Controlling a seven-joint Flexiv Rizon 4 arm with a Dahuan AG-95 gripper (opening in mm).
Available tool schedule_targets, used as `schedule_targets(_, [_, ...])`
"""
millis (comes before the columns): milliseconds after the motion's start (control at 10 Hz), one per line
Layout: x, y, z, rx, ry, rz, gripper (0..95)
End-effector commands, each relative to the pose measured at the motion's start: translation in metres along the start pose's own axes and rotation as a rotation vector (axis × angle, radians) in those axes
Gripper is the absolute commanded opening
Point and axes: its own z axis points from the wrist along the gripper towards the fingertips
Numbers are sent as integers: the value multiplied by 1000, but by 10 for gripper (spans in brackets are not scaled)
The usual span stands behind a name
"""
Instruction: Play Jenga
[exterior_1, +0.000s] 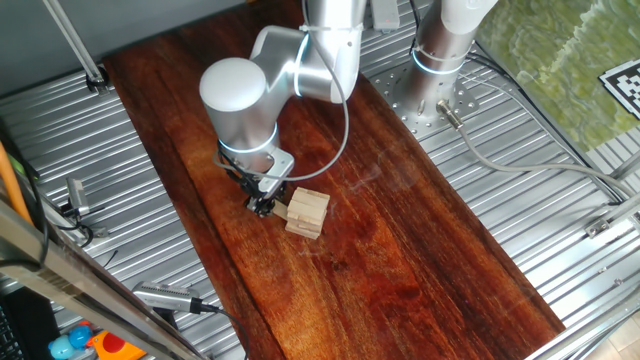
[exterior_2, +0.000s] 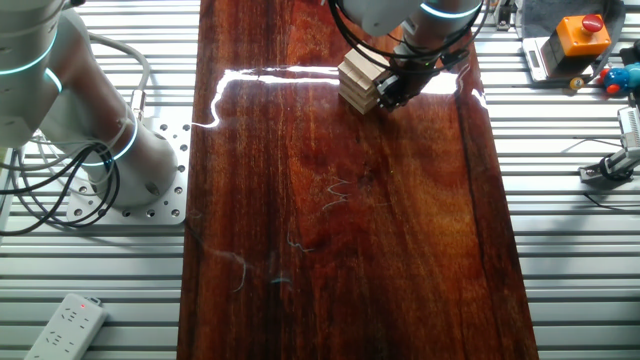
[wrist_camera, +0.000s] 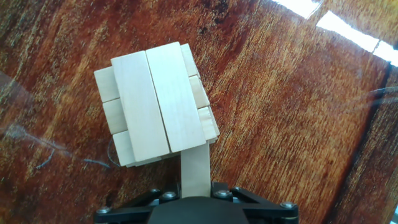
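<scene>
A pale wooden block (wrist_camera: 195, 169), protruding at six o'clock from the squat tan Jenga stack (wrist_camera: 155, 102), is gripped by the black two-finger gripper (wrist_camera: 196, 198); if it is pulled crookedly, the stack could be toppled.

We find no readable text, brand, number or label in any view. The only sign we see is a black-and-white fiducial marker (exterior_1: 626, 82) beyond the table's edge, cut off and impossible to decode.
</scene>
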Motion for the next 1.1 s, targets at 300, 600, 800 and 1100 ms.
schedule_targets(300, [1, 0, 0, 0, 2, -2, 0])
schedule_targets(600, [3, 1, 1, 2, 2, -6, 0])
schedule_targets(800, [4, 1, 1, 3, 3, -8, 0])
schedule_targets(1100, [4, 1, 1, 4, 4, -7, 0])
